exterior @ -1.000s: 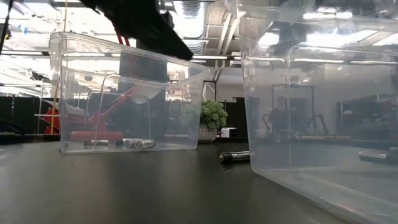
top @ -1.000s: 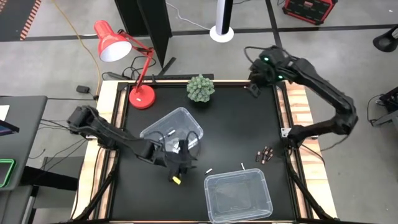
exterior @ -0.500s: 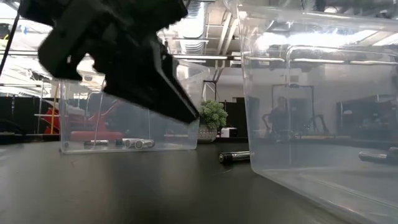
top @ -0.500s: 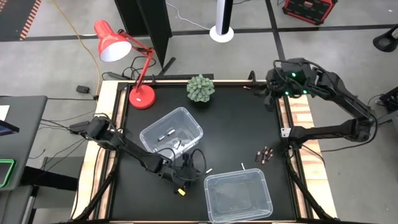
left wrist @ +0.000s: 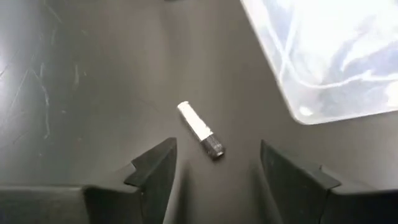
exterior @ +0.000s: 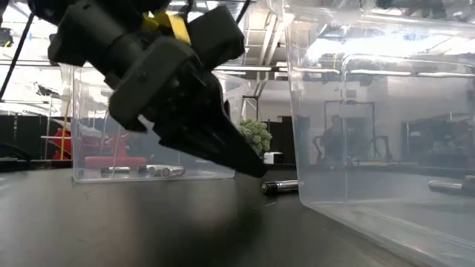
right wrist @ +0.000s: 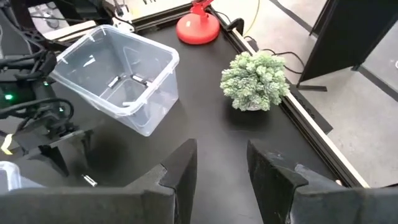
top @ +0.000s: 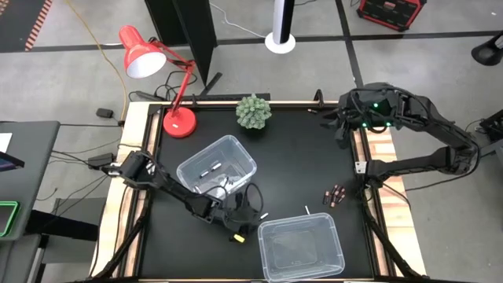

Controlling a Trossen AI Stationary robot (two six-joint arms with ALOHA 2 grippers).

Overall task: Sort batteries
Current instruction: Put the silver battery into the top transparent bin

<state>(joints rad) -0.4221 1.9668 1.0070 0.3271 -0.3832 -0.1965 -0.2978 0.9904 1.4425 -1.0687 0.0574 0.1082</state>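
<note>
Battery lies loose on the table between the left gripper's spread fingers, beside a bin. Looks light, hard and prone to rolling, so I'd pinch mid-body. Right gripper idles open, far off.

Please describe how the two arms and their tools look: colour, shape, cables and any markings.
Both arms are black, slim, jointed tubes. The left tool has wedge-shaped matte black fingers, a yellow tag and loose black cables. The right tool has similar angular black fingers; green lights glow on its wrist.
</note>
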